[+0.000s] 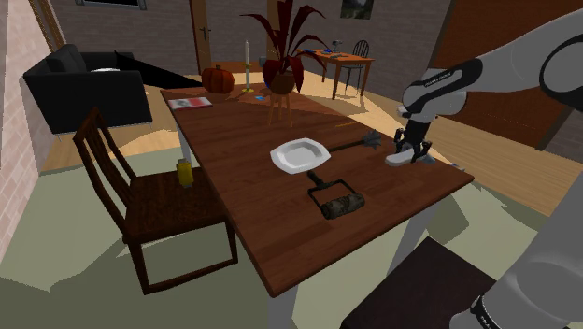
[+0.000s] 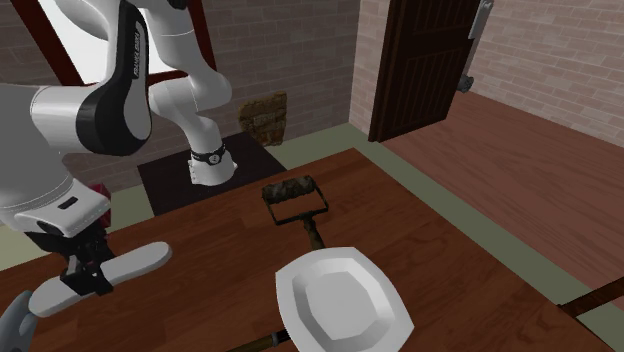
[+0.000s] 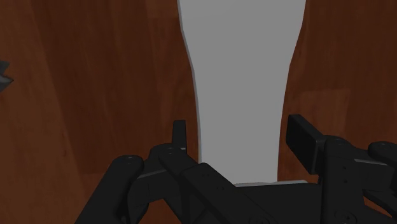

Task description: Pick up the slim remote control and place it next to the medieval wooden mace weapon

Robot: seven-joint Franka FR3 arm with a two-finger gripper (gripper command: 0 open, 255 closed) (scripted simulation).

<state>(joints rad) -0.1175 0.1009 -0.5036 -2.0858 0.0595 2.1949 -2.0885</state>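
Black fingers of the gripper stand apart, one on each side of the slim remote control, a plain pale grey slab. They straddle its narrow waist and it widens ahead of them. One finger sits almost against its edge and the other leaves a thin gap, so I judge it bracketed but not yet clasped. From the shoulder view the gripper is low over the remote, which appears to lie flat on the brown wooden table, not far from an edge.

Just beside the gripper is the spiked grey head of the mace, whose thin dark handle runs away from the gripper towards a white plate. Beside the plate, well apart from the gripper, lies a dark-framed roller-like tool. The second exterior view shows the same order: gripper over the remote, mace head close by, then plate and tool farther out.

The uneven gaps are the first risk. The nearer finger would meet the remote first and push or swivel it before the other arrives. The tapered sides could also let it slip along the pads towards its wide end. A thin body lying flat gives little to bite on, so fingers set too high could pinch only its top edge and drop it. The mace head is also so near that a careless lift or swing could knock it.
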